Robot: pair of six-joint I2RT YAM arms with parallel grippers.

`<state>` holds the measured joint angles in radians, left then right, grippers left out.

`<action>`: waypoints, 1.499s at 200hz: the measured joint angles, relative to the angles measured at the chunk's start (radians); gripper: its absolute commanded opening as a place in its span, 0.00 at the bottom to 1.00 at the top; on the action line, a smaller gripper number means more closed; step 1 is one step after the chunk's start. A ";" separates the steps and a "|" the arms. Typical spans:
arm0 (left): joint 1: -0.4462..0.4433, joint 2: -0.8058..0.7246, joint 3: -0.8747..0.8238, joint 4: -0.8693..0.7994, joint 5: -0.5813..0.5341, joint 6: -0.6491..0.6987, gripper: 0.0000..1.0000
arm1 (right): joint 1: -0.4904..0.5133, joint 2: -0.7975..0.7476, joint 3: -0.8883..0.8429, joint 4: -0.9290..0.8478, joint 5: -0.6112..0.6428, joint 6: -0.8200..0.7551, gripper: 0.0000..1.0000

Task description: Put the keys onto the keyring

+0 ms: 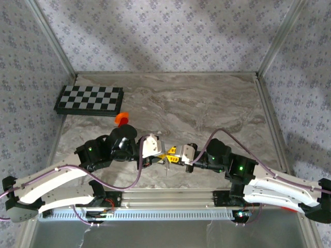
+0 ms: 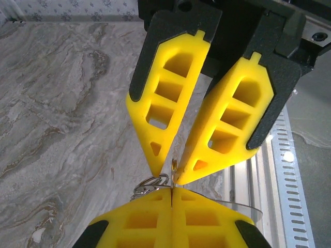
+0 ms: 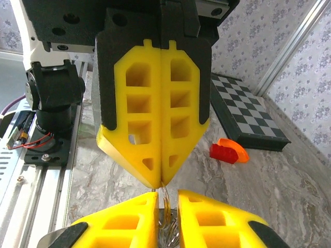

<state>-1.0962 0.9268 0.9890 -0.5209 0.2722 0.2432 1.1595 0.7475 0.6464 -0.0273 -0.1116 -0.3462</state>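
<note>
My two grippers meet tip to tip high over the marble table, near its front edge. The left gripper is shut on the keyring, a thin silvery loop pinched edge-on between its yellow fingertips. In the right wrist view the keyring extends down from the left gripper into the narrow gap of my right gripper, whose jaws stand slightly apart on either side of it. A thin silvery piece hangs below the tips. I cannot make out the keys.
A folded chessboard lies at the back left. An orange-red block sits just in front of it. A slotted metal rail runs along the near edge, and frame posts stand at the corners.
</note>
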 measured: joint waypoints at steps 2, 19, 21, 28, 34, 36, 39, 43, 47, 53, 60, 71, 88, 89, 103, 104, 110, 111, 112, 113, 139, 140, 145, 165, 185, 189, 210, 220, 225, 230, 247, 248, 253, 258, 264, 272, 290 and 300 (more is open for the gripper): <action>0.000 0.000 0.000 0.000 0.000 0.000 0.00 | 0.000 0.000 0.000 0.000 0.000 0.000 0.17; 0.000 0.000 0.000 0.000 0.000 0.000 0.00 | 0.000 0.000 0.000 0.000 0.004 -0.002 0.15; 0.000 0.000 0.000 0.000 0.000 0.000 0.00 | 0.000 0.000 0.000 0.000 0.004 -0.003 0.15; 0.000 0.000 0.000 0.000 0.000 0.000 0.00 | 0.000 0.000 0.000 0.000 0.005 -0.003 0.14; 0.000 0.000 0.000 0.000 0.000 0.000 0.00 | 0.000 0.000 0.000 0.000 0.005 -0.003 0.13; 0.000 0.000 0.000 0.000 0.000 0.000 0.00 | 0.000 0.000 0.000 0.000 0.005 -0.003 0.12; 0.000 0.000 0.000 0.000 0.000 0.000 0.00 | 0.000 0.000 0.000 0.000 0.005 -0.003 0.12; 0.000 0.000 0.000 0.000 0.000 0.000 0.00 | 0.000 0.000 0.000 0.000 0.005 -0.003 0.10; 0.000 0.000 0.000 0.000 0.000 0.000 0.00 | 0.000 0.000 0.000 0.000 0.005 -0.003 0.09; 0.000 0.000 0.000 0.000 -0.001 0.000 0.00 | 0.000 0.000 0.000 0.000 0.005 -0.004 0.05; 0.000 0.000 0.000 0.000 -0.003 0.000 0.00 | 0.000 0.000 0.000 -0.001 0.004 -0.005 0.01; 0.000 -0.001 0.000 0.000 -0.005 -0.001 0.00 | 0.000 0.001 0.000 -0.001 0.004 -0.010 0.00; 0.000 -0.006 -0.005 0.008 -0.011 -0.005 0.21 | 0.000 0.001 0.000 0.000 0.005 -0.010 0.00; 0.000 -0.008 -0.006 0.009 -0.011 -0.004 0.22 | 0.000 0.000 0.000 0.000 0.005 -0.010 0.00; 0.000 -0.030 -0.034 0.054 -0.015 -0.020 0.28 | 0.000 0.000 0.000 -0.004 0.003 -0.010 0.00; 0.000 -0.033 -0.037 0.058 -0.015 -0.021 0.28 | 0.000 -0.001 0.000 -0.005 0.003 -0.010 0.00; 0.000 -0.049 -0.053 0.076 -0.015 -0.031 0.28 | -0.001 -0.002 0.000 -0.007 -0.001 -0.006 0.00; 0.000 -0.051 -0.055 0.079 -0.015 -0.032 0.28 | -0.001 -0.002 0.000 -0.008 -0.002 -0.006 0.00; 0.000 -0.053 -0.056 0.081 -0.015 -0.033 0.28 | -0.001 -0.003 0.000 -0.008 -0.003 -0.006 0.00; 0.000 -0.057 -0.061 0.087 -0.015 -0.036 0.28 | -0.002 -0.003 0.000 -0.008 -0.004 -0.005 0.00; 0.000 -0.148 -0.143 0.190 -0.015 -0.081 0.32 | -0.029 -0.037 -0.006 0.005 -0.075 0.028 0.00; 0.000 -0.151 -0.146 0.193 -0.015 -0.083 0.32 | -0.031 -0.040 -0.008 0.008 -0.081 0.030 0.00; 0.000 -0.168 -0.161 0.213 -0.015 -0.091 0.33 | -0.040 -0.050 -0.011 0.016 -0.099 0.042 0.00; 0.000 -0.227 -0.225 0.299 -0.013 -0.130 0.34 | -0.090 -0.082 -0.032 0.073 -0.185 0.095 0.00; 0.000 -0.248 -0.264 0.378 0.002 -0.166 0.35 | -0.142 -0.095 -0.053 0.140 -0.261 0.153 0.00; 0.000 -0.250 -0.269 0.391 0.005 -0.172 0.35 | -0.154 -0.095 -0.057 0.158 -0.277 0.165 0.00; 0.000 -0.247 -0.277 0.436 0.026 -0.198 0.36 | -0.185 -0.095 -0.071 0.221 -0.329 0.214 0.00; 0.000 -0.244 -0.277 0.457 0.032 -0.206 0.36 | -0.190 -0.094 -0.076 0.244 -0.347 0.231 0.00; 0.000 -0.244 -0.277 0.465 0.034 -0.210 0.36 | -0.191 -0.093 -0.077 0.254 -0.355 0.237 0.00; 0.000 -0.243 -0.278 0.470 0.035 -0.212 0.36 | -0.192 -0.092 -0.077 0.262 -0.362 0.242 0.00; 0.000 -0.242 -0.278 0.492 0.044 -0.220 0.36 | -0.192 -0.084 -0.078 0.283 -0.385 0.258 0.00; 0.000 -0.241 -0.278 0.494 0.045 -0.220 0.36 | -0.192 -0.083 -0.078 0.283 -0.385 0.258 0.00; 0.000 -0.238 -0.278 0.502 0.047 -0.220 0.36 | -0.192 -0.080 -0.078 0.288 -0.391 0.261 0.00; 0.000 -0.236 -0.278 0.509 0.048 -0.220 0.36 | -0.192 -0.079 -0.078 0.292 -0.395 0.265 0.00; 0.000 -0.232 -0.278 0.516 0.050 -0.220 0.35 | -0.192 -0.076 -0.078 0.295 -0.401 0.269 0.00; 0.000 -0.226 -0.278 0.523 0.050 -0.220 0.35 | -0.192 -0.074 -0.078 0.298 -0.405 0.272 0.00; 0.000 -0.217 -0.278 0.526 0.054 -0.219 0.30 | -0.192 -0.071 -0.078 0.306 -0.413 0.278 0.00; 0.000 -0.212 -0.278 0.526 0.054 -0.221 0.27 | -0.192 -0.069 -0.078 0.311 -0.418 0.279 0.00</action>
<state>-1.0958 0.7151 0.7113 0.0055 0.3264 0.0219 0.9680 0.6788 0.5686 0.2832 -0.5301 -0.0669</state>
